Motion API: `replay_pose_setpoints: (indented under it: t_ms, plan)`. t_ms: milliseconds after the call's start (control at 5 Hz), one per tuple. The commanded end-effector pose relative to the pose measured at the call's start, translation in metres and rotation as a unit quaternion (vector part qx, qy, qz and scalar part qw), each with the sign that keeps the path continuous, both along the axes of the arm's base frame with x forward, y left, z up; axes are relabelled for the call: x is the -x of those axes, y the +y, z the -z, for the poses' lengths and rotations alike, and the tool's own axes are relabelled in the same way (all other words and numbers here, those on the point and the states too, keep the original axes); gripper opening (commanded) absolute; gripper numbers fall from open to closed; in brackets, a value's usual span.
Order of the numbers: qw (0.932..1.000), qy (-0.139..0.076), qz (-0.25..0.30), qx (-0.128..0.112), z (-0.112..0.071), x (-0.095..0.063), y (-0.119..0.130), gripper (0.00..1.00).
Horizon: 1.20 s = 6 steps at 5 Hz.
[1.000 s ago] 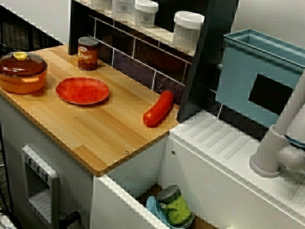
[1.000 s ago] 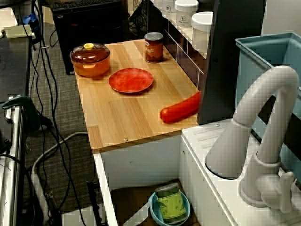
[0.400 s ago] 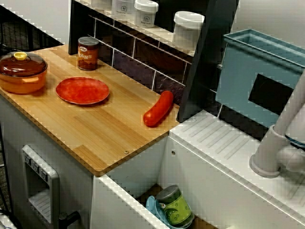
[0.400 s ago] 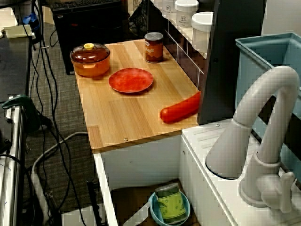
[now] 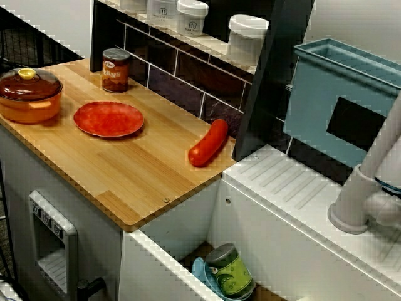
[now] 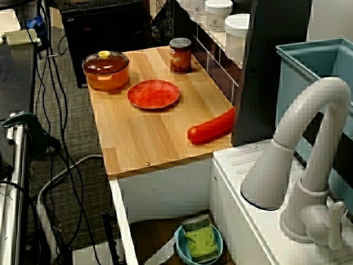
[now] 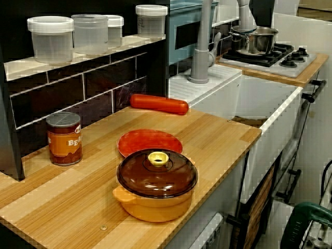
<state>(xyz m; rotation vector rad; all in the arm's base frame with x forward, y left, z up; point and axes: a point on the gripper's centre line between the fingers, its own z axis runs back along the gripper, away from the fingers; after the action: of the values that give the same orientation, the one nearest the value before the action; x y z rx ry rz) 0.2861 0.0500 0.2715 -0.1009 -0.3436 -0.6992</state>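
Observation:
No gripper shows in any of the three views. A long red sausage-shaped toy (image 5: 208,143) lies on the wooden counter (image 5: 125,175) beside the dark shelf post, also in the view over the faucet (image 6: 212,127) and the view from the counter's end (image 7: 158,104). A red plate (image 5: 108,118) lies mid-counter. An orange pot with a brown lid (image 5: 28,94) stands at the counter's far end. A brown can (image 5: 115,70) stands by the tiled wall.
In the sink below, a green can lies in a blue bowl (image 6: 199,240). A grey faucet (image 6: 309,138) rises beside a blue bin (image 5: 338,94). White-lidded jars (image 7: 52,39) line the shelf. A steel pot (image 7: 257,40) sits on the stove.

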Motion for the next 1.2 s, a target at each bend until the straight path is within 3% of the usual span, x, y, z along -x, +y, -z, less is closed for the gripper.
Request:
replay_pose_setpoints:
  t_ms: [0, 400, 600, 1000]
  plan:
    - [0.9993, -0.022, -0.021, -0.021, -0.007, -0.004, 0.016, 0.0]
    - [0.998, -0.024, -0.04, -0.043, 0.004, -0.004, 0.017, 0.0]
    - [0.9947, -0.022, -0.075, -0.067, 0.014, -0.006, 0.022, 0.0]
    - [0.9857, -0.006, -0.139, -0.094, 0.027, -0.002, 0.04, 0.0]
